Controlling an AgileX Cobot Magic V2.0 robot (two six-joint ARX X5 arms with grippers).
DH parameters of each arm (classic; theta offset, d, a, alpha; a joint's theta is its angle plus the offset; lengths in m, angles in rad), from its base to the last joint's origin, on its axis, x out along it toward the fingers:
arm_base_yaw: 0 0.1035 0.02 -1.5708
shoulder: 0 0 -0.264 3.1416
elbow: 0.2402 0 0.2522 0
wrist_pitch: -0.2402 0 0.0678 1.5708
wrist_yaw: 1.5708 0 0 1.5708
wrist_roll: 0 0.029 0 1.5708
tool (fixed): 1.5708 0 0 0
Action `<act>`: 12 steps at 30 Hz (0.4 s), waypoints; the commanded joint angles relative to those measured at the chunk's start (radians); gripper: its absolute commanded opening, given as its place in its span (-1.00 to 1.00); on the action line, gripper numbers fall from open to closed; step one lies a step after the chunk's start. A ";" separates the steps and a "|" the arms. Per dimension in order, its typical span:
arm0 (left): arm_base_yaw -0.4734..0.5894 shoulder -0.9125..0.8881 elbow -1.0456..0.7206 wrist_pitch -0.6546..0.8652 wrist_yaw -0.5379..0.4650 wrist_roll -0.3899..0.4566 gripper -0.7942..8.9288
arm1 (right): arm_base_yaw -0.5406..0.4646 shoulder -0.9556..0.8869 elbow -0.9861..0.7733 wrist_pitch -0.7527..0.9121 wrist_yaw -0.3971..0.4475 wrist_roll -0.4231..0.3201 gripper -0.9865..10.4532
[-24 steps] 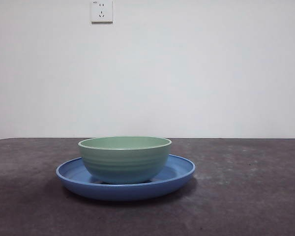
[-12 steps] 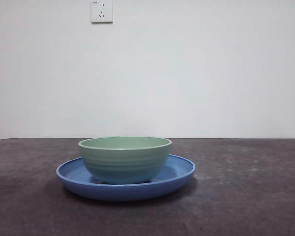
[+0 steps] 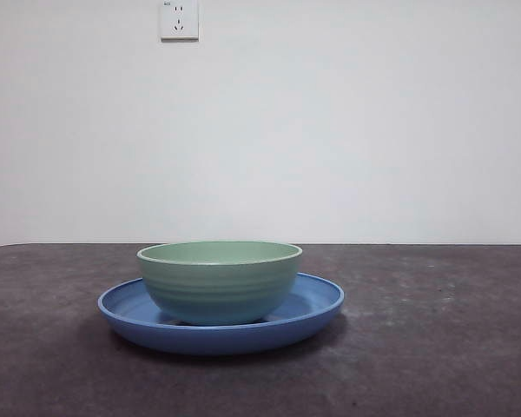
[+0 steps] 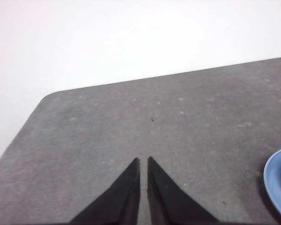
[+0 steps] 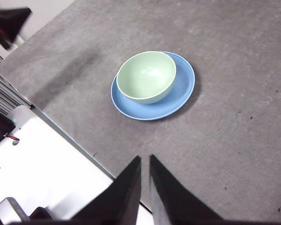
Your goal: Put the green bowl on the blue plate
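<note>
The wide, glossy blue plate (image 4: 280,183) is cut off by the edge of the left wrist view, so only a sliver of its rim is seen. In the front view, its middle is hidden behind the pale mint-green ridged bowl (image 3: 220,281).

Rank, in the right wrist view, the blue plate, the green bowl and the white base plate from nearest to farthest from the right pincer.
From the right pincer, shut and high above the table:
1. White base plate, right beside the tips, off the table edge.
2. Blue plate, out on the table; its near rim comes first.
3. Green bowl, sitting on the plate, toward its far side.
</note>
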 commanded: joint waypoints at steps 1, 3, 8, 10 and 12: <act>0.007 -0.040 -0.103 0.071 -0.008 0.006 -0.78 | 0.006 0.002 0.012 0.010 -0.002 -0.008 -0.78; 0.016 -0.066 -0.154 0.077 -0.008 -0.018 -0.78 | 0.006 0.002 0.012 0.010 -0.003 -0.008 -0.78; 0.037 -0.094 -0.232 0.083 -0.010 -0.056 -0.78 | 0.006 0.002 0.012 0.010 -0.003 -0.008 -0.78; 0.043 -0.104 -0.246 0.087 -0.010 -0.056 -0.78 | 0.006 0.002 0.012 0.010 -0.003 -0.008 -0.78; 0.048 -0.113 -0.255 0.077 -0.011 -0.055 -0.78 | 0.006 0.002 0.012 0.010 -0.002 -0.008 -0.78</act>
